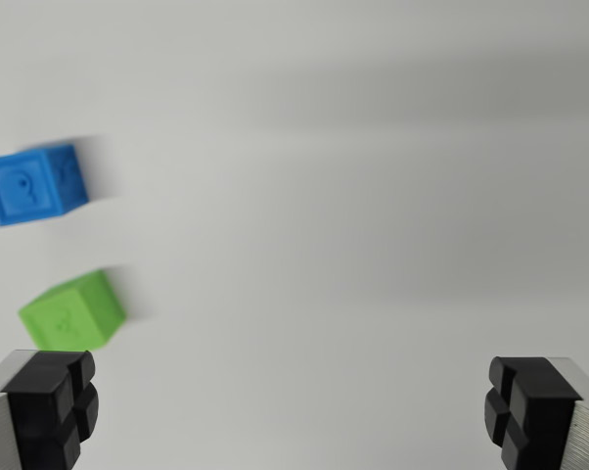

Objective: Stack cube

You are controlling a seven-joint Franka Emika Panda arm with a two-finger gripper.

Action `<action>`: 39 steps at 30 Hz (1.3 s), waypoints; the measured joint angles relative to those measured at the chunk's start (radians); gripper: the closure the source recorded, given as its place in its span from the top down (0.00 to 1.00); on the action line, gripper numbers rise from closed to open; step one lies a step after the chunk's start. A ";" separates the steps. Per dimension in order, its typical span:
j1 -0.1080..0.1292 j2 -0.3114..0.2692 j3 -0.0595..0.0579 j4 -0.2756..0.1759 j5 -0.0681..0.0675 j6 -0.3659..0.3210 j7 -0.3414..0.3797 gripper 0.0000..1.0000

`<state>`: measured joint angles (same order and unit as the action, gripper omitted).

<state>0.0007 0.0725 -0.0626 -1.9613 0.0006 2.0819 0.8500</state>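
Green cube sits near-left, blue cube just beyond it, both apart on the white table; we'd judge them light, rigid, squeezable across flat opposite faces, and our gripper hangs wide open, empty.

blue cube upper left, green cube below it, apart

Both cubes at wrist view's left: upper cube above lower cube, apart, on table.
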 joint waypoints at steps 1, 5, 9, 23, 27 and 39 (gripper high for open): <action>0.000 0.000 0.000 0.000 0.000 0.000 0.000 1.00; 0.000 0.000 0.000 0.000 0.000 0.000 0.000 1.00; 0.000 0.000 0.000 0.000 0.000 0.000 0.000 1.00; 0.005 0.004 0.003 -0.004 0.000 0.005 0.001 1.00; 0.009 0.008 0.005 -0.007 0.000 0.010 0.002 1.00; 0.029 0.027 0.015 -0.022 0.000 0.040 0.007 1.00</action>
<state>0.0299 0.0991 -0.0479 -1.9835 0.0006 2.1222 0.8571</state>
